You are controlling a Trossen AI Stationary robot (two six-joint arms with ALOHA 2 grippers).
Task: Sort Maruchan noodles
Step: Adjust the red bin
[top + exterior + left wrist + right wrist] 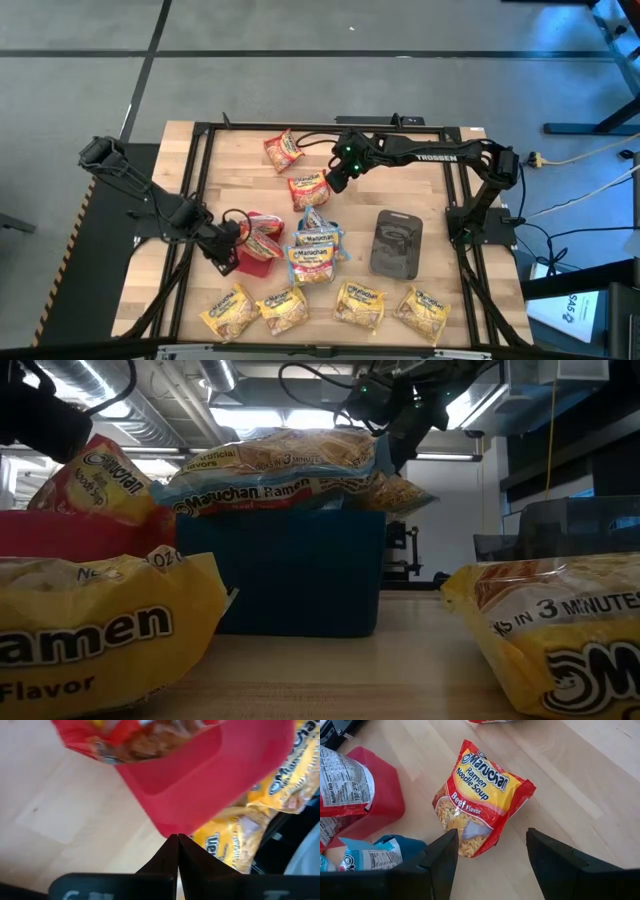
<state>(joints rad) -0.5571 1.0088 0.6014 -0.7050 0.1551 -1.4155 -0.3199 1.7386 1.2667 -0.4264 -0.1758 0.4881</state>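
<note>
Left gripper with fingers pressed together at the red tray corner, holding nothing, right gripper spread wide above a red Beef ramen packet on the wooden table, yellow packets along the near edge, blue-edged packets stacked mid-table

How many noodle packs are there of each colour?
Yellow packs: 4
Red packs: 4, two lying loose and two piled together
Blue-edged packs: about 3, overlapping and hard to tell apart
Total: about 11
</note>
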